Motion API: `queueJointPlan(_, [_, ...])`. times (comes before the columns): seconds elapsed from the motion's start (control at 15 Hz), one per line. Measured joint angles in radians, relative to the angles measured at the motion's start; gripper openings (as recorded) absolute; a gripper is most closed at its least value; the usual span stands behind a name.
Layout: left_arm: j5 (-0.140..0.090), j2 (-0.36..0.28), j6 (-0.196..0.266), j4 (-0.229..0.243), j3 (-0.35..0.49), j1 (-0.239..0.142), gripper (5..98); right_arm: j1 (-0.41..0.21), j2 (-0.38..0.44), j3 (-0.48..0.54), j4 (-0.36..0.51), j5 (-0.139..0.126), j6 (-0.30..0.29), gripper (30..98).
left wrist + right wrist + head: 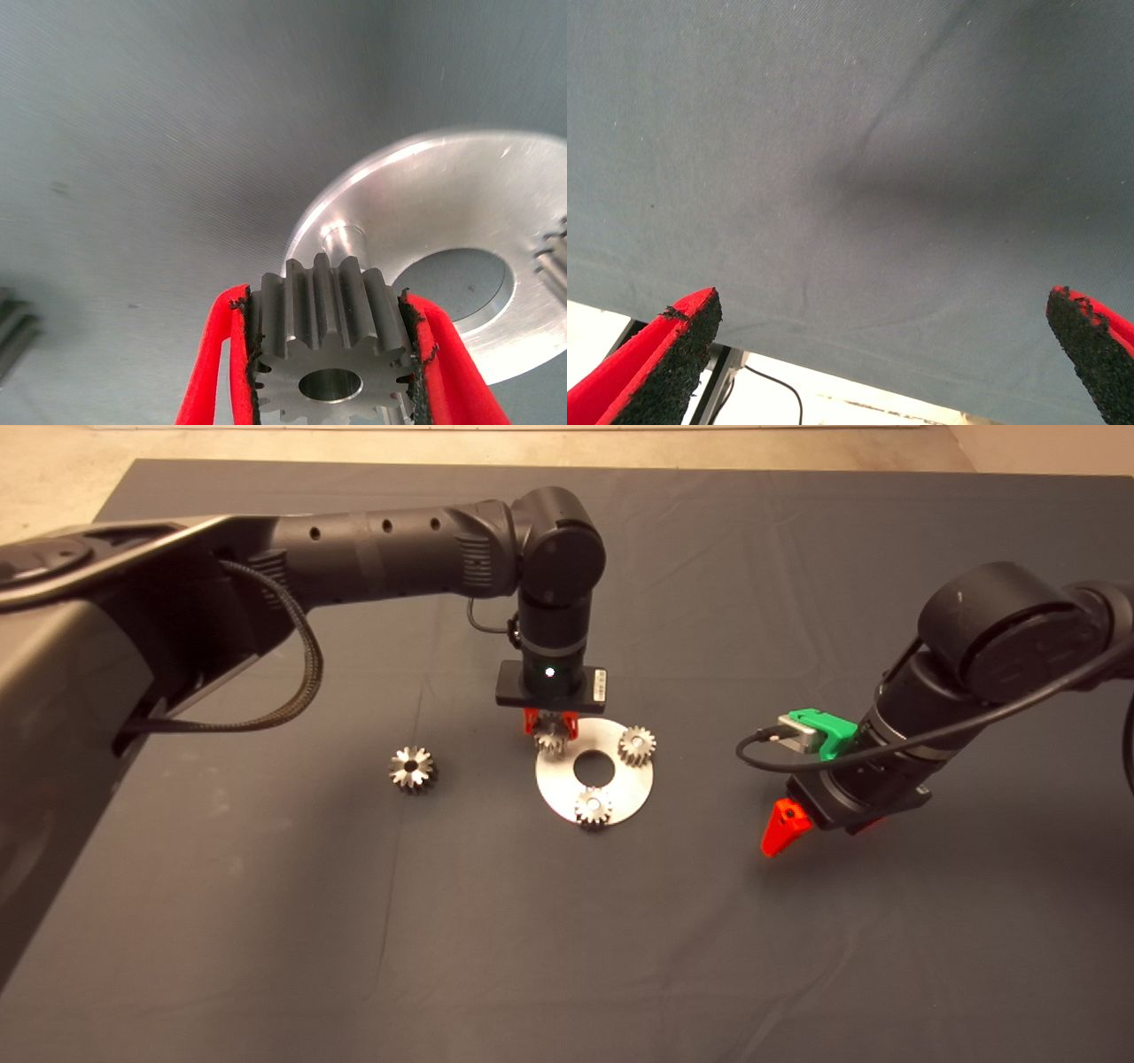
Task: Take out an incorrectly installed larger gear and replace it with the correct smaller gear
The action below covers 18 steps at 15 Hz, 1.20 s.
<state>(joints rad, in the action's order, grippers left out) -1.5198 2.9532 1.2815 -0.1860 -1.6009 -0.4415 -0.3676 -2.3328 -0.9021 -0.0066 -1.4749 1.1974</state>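
We hold the small bright silver gear with fine teeth and a round centre hole (330, 341) in our left gripper (332, 354), its red fingers (217, 372) closed flat against the gear's opposite flanks. Just beyond the gripper stands a short bare metal post (341, 239) on the round polished aluminium plate with a wide centre hole (461, 190); the gear hangs just short of that post, not yet threaded onto it as far as we can judge. Farther across the plate from the gripper, two matching small silver gears (636, 744) sit on their own posts. Well away from the gripper on the other side, the shiny silver chunky-toothed larger gear (413, 769) lies alone on the dark mat of the bench (266, 921).

Our right gripper (886, 354) hovers over bare mat far beyond the plate, spread wide and holding nothing.

So we judge the removal done and the replacement fetched. What remains is lining the gear's hole up over the post, lowering it, meshing its teeth and letting go.
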Motion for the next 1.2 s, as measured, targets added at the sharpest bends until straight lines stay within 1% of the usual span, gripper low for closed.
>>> queueJointPlan(0.13, [0.001, 0.000, 0.000, 0.000, 0.000, -0.014, 25.6, 0.000, 0.000, -0.002, 0.000, 0.000, 0.000, 97.1])
queueJointPlan(0.8, [0.001, 0.001, -0.001, 0.000, 0.000, -0.013, 25.5, 0.000, 0.000, -0.011, 0.000, -0.001, 0.000, 97.1])
queueJointPlan(0.93, [0.001, 0.001, -0.001, 0.000, 0.003, -0.003, 25.4, 0.000, 0.000, -0.012, 0.000, -0.002, 0.000, 97.1])
queueJointPlan(1.07, [-0.001, 0.003, 0.000, 0.001, 0.007, 0.018, 25.3, 0.000, 0.000, -0.012, 0.000, -0.002, 0.000, 97.1])
queueJointPlan(1.2, [-0.002, 0.003, 0.000, 0.001, 0.011, 0.020, 25.1, -0.001, 0.000, -0.012, 0.000, -0.002, 0.000, 97.1])
